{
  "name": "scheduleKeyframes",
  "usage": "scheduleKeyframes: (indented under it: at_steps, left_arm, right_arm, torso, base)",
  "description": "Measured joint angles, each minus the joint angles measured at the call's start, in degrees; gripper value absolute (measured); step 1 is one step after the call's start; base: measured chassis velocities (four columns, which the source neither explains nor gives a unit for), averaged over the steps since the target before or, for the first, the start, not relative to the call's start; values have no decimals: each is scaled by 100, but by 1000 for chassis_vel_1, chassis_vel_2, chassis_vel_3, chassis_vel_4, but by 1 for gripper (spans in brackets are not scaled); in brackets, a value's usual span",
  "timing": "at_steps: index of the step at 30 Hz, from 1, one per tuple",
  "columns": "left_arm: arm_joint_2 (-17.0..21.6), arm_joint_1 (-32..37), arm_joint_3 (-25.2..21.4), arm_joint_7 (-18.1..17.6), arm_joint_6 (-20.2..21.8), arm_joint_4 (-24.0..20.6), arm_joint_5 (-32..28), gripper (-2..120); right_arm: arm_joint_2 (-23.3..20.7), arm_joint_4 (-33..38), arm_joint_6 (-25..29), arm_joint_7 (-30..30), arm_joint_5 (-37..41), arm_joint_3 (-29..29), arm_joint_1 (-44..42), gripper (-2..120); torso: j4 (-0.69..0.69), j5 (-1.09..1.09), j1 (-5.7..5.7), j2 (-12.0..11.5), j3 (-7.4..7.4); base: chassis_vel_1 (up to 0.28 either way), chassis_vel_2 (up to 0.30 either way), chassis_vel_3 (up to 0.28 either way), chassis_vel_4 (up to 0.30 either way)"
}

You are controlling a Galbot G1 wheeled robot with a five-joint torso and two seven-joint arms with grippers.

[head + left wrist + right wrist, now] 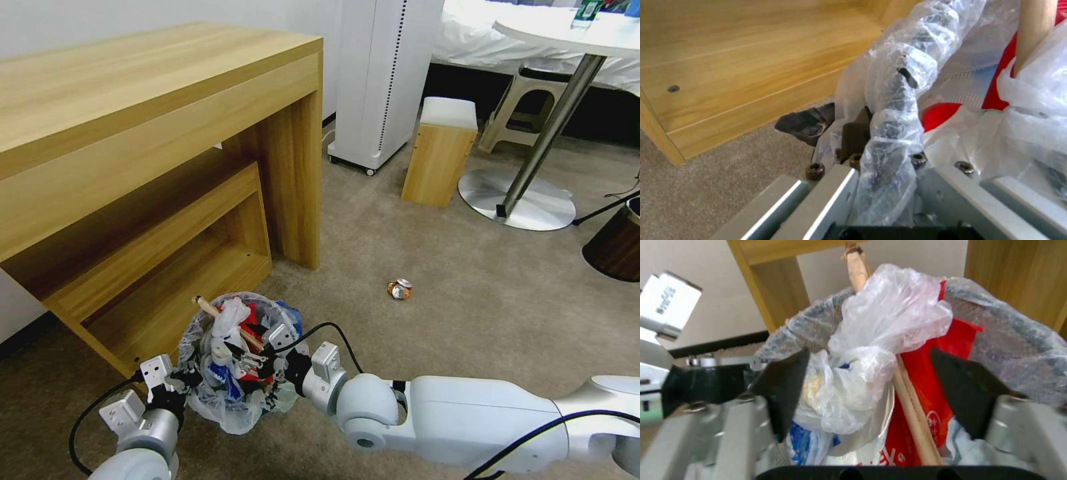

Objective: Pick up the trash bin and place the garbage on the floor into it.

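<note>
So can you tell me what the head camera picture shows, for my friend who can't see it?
The robot's left gripper clamps the rim of the full trash bin while the right gripper, open, is over the garbage inside. A crushed can lies apart on the floor, beside a wooden desk.
</note>
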Motion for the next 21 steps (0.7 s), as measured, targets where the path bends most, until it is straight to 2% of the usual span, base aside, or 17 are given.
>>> scheduleKeyframes:
  at_steps: [3, 4, 6, 12, 15, 16, 19, 20, 21]
  left_arm:
    - [2, -10, -1, -4, 0, 13, -4, 0]
    - [2, -10, -1, -4, 0, 13, -4, 0]
    - [0, -11, -1, -5, 0, 21, -6, 0]
    - [-2, -2, -15, -8, 0, 43, -5, 0]
    - [29, 40, -75, -9, 0, 27, -4, 0]
    - [29, 40, -75, -9, 0, 27, -4, 0]
    - [57, 56, -88, -9, -3, 9, -4, 0]
    - [57, 56, -88, -9, -3, 9, -4, 0]
    - [65, 59, -82, -8, -3, 3, -7, 0]
  right_arm:
    - [-40, 40, 11, -1, -15, 53, -55, 90]
    - [-40, 40, 11, -1, -15, 53, -55, 90]
    - [-58, 90, 24, -5, -16, 146, -107, 98]
    - [-104, 247, 76, -27, -29, 495, -257, 100]
    - [-285, 512, 131, -41, 30, 1265, -466, 100]
    - [-285, 512, 131, -41, 30, 1265, -466, 100]
    - [-472, 428, 135, 117, 28, 2162, -743, 100]
    - [-472, 428, 135, 117, 28, 2162, -743, 100]
    - [-517, 390, 124, 181, 35, 2562, -901, 100]
  torso:
    - [1, 0, 0, 0, 0]
    - [1, 0, 0, 0, 0]
    - [0, 0, 0, 0, 0]
    - [1, 0, 0, 0, 0]
    - [1, 0, 0, 0, 0]
    - [1, 0, 0, 0, 0]
    - [1, 0, 0, 0, 0]
    - [1, 0, 0, 0, 0]
    - [1, 1, 0, 0, 0]
  base:
    - [0, 0, 0, 0]
    - [0, 0, 0, 0]
    - [0, 0, 0, 0]
    - [0, 0, 0, 0]
    - [0, 0, 0, 0]
    - [0, 0, 0, 0]
    - [0, 0, 0, 0]
    - [0, 0, 0, 0]
    - [0, 0, 0, 0]
